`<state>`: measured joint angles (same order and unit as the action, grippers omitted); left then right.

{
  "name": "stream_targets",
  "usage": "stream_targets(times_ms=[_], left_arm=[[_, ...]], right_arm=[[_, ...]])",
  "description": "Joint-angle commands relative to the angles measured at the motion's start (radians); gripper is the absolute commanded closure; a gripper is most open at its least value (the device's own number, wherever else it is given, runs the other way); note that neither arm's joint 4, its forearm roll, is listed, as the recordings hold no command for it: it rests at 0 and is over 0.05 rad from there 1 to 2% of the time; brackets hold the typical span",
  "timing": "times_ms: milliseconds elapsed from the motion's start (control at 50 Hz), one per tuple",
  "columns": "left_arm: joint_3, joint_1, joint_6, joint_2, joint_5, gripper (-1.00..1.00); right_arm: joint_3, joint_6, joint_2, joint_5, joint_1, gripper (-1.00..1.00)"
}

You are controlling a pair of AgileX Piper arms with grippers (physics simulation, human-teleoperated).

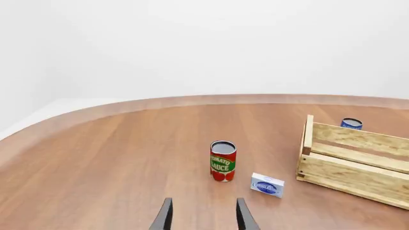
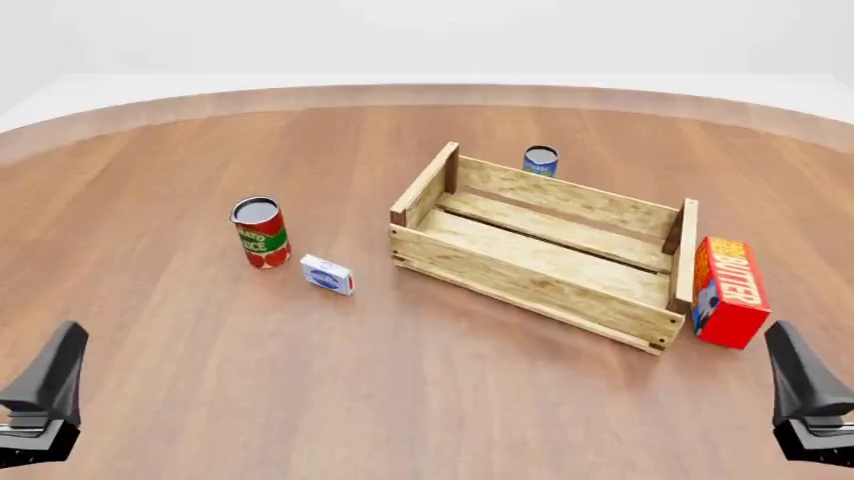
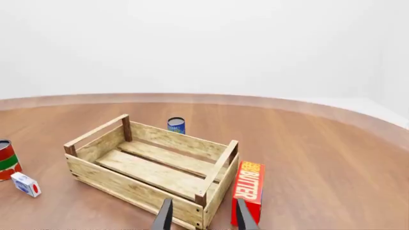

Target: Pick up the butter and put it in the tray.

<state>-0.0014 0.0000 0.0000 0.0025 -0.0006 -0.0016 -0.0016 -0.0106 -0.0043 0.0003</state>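
Butter (image 3: 248, 193) apparently touching tray (image 3: 148, 178) end.

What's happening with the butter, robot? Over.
Left gripper open, right gripper open, both empty. Butter on table, outside tray, by its right end. Nothing blocking.

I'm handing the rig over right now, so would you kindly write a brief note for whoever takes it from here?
Left gripper: open, empty, low at the near left of the table.
Right gripper: open, empty, at the near right, nearest the butter.
Butter: on the table, just outside the right end of the tray, on its long side.
Tray: mid-table, nothing visible inside it.
Also there: tomato sauce can, small white-blue box, blue can behind the tray.
Done: nothing yet.
Left: grasp the butter, probably with the right arm, lift it and set it in the tray.
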Motion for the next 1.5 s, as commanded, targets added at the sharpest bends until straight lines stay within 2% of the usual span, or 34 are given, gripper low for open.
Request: stream_targets(times_ms=[20,420,700,940,1500], left_arm=[[-0.003,0.000,0.000,0.005,-0.001,-1.00],[-0.003,0.000,0.000,0.005,-0.001,-1.00],[-0.003,0.000,0.000,0.006,-0.001,-1.00],[-0.003,0.000,0.000,0.006,-0.001,-1.00],[-0.003,0.000,0.000,0.005,-0.001,-1.00]], right_arm=[[-0.001,-0.005,-0.037,-0.016,-0.004,-1.00],[-0.011,-0.008,-0.076,-0.025,-0.020,-1.00],[-0.022,-0.008,-0.066,0.014,-0.063,-1.00],[-0.009,0.000,-0.154,-0.061,-0.102,-1.00],[-0.005,0.022,-0.394,-0.273,-0.126,-1.00]])
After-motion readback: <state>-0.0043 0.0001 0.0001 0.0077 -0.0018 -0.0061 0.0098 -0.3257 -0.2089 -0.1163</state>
